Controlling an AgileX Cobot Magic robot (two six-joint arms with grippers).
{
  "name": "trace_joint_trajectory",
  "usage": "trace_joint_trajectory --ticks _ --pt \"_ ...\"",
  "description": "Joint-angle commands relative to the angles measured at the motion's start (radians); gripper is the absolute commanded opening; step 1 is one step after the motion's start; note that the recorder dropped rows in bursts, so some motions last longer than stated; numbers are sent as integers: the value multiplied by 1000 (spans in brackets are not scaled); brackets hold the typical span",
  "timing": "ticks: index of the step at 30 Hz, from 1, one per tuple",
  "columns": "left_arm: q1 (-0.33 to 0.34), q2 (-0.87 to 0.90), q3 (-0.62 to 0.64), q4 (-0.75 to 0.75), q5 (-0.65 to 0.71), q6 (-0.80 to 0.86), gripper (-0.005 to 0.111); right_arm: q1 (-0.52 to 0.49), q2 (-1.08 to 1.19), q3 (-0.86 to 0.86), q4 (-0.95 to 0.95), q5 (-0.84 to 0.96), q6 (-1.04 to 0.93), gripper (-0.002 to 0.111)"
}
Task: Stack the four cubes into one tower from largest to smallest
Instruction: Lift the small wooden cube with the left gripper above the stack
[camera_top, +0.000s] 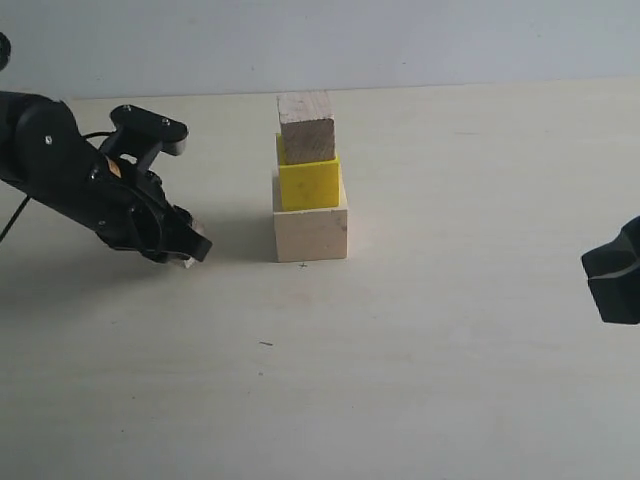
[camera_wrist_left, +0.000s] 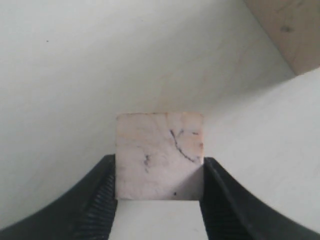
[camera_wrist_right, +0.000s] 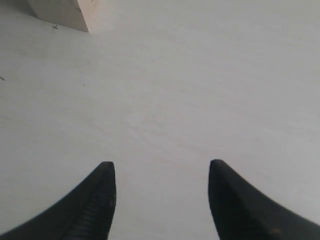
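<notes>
Near the pale worktop, small pale wooden cube is clamped by left jaws; to be centred squarely atop brownish wooden cube.

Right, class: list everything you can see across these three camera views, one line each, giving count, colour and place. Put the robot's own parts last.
large cube: one, pale wood, on the table, bottom of the stack
yellow cube: one, bright yellow, on the large cube
brownish cube: one, brownish wood, on the yellow cube, top of the stack
smallest cube: one, pale wood with dark marks, between the left gripper's fingers
table: one, off-white, under everything
left gripper: one, black, low, left of the stack, closed on the smallest cube
right gripper: one, black, open and empty, far right
</notes>
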Motion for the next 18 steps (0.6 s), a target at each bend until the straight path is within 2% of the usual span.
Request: trace_joint_trajectory --ticks 1,7,13,18 --pt "2 -87 -46 -12 166 -11 0 1 -8 3 -9 -8 5 53" --pt "2 -205 -141 -27 425 -87 0 1 -8 3 -41 -5 5 53" --pt "0 -313 -223 -34 552 -339 0 1 -8 3 -85 2 5 53" --pt "-32 -359 -304 -33 678 -462 0 1 -8 3 -88 3 3 53"
